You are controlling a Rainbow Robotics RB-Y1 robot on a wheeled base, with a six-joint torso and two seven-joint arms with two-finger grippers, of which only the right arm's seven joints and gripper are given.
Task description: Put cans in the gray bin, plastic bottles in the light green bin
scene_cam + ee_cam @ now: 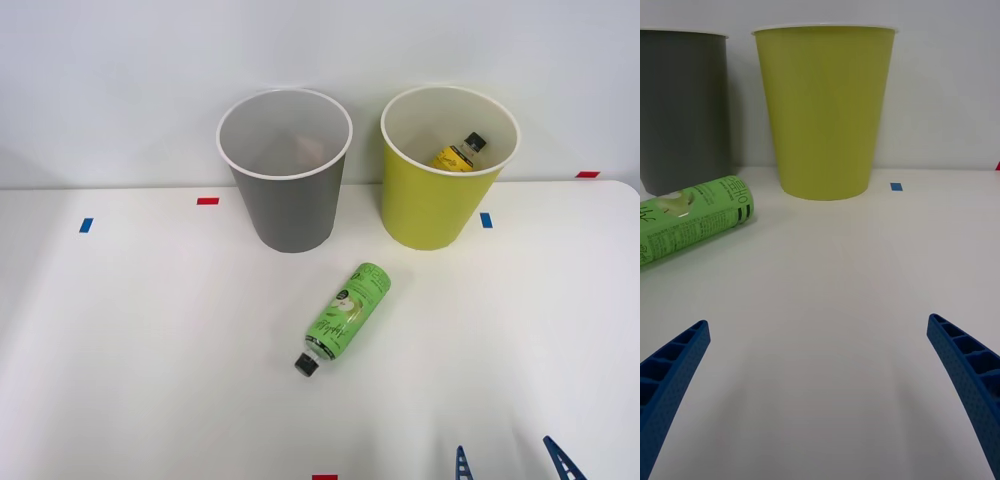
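A green-labelled plastic bottle point(345, 312) point(692, 217) lies on its side on the white table, black cap toward me, just in front of the two bins. The gray bin point(290, 210) point(685, 112) stands at the back, and the light green bin point(435, 205) point(824, 112) is to its right. A yellow-labelled bottle point(458, 153) rests inside the light green bin. Inside the gray bin a dim reddish patch is too faint to tell as a can. My right gripper point(505, 445) point(818, 322) hovers open and empty near the table's front edge, to the right of the green bottle.
Small tape marks dot the table: red point(207, 201), blue point(85, 225), blue point(486, 220) and red point(324, 477). A pale wall rises right behind the bins.
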